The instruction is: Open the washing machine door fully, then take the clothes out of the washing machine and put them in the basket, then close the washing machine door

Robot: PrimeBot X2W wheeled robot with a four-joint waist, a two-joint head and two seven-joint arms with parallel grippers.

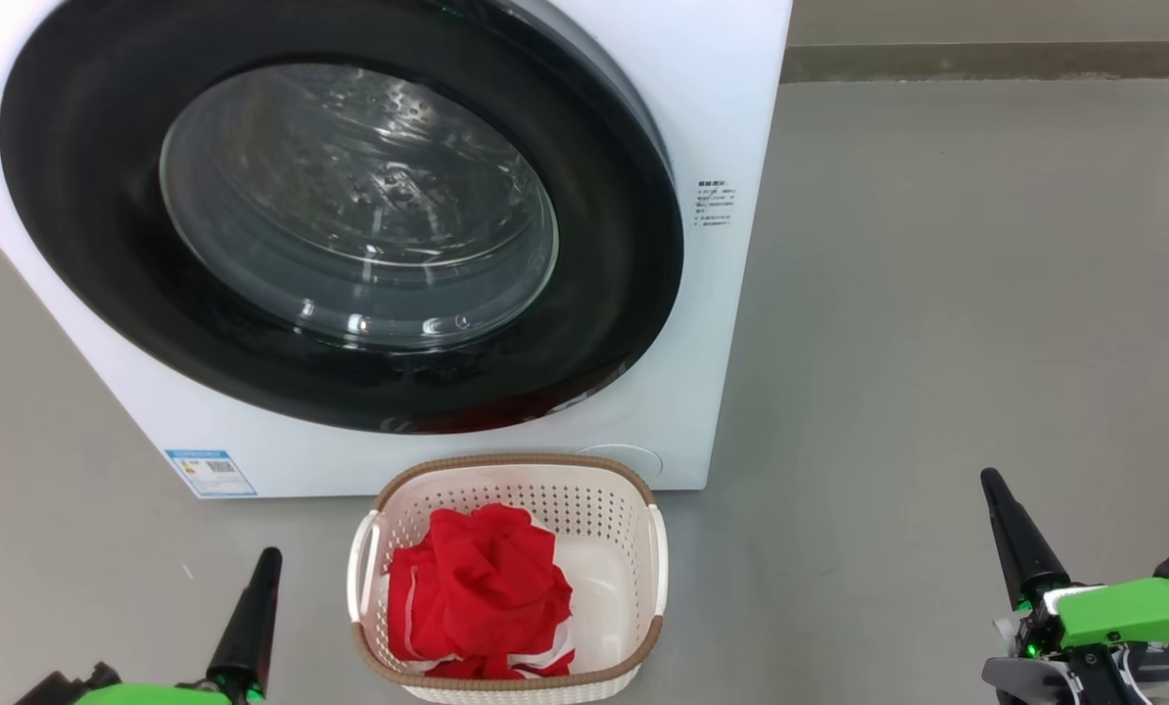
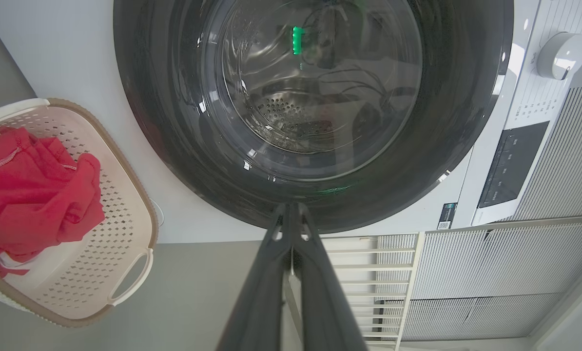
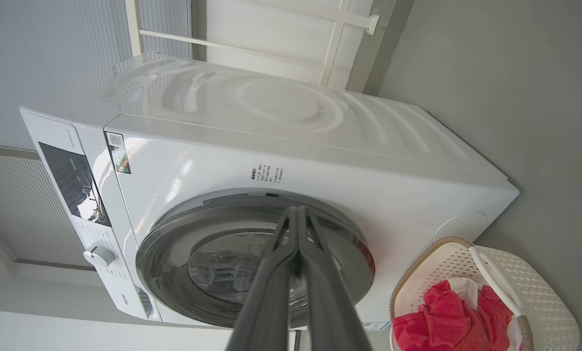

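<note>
While clothes (image 1: 482,587) lie in the basket (image 1: 508,460), left tool (image 1: 266,563) and right tool (image 1: 994,490) are closed, empty.

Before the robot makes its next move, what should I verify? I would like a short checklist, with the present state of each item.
1. The washing machine door lies shut against the washing machine: ok.
2. The door is locked in place: cannot tell.
3. No red fabric shows through the door's glass: ok.
4. The clothes lie inside the basket: ok.
5. The left tool is shut, holds nothing and is clear of the basket: ok.
6. The right tool is shut, holds nothing and is clear of the machine: ok.
</note>
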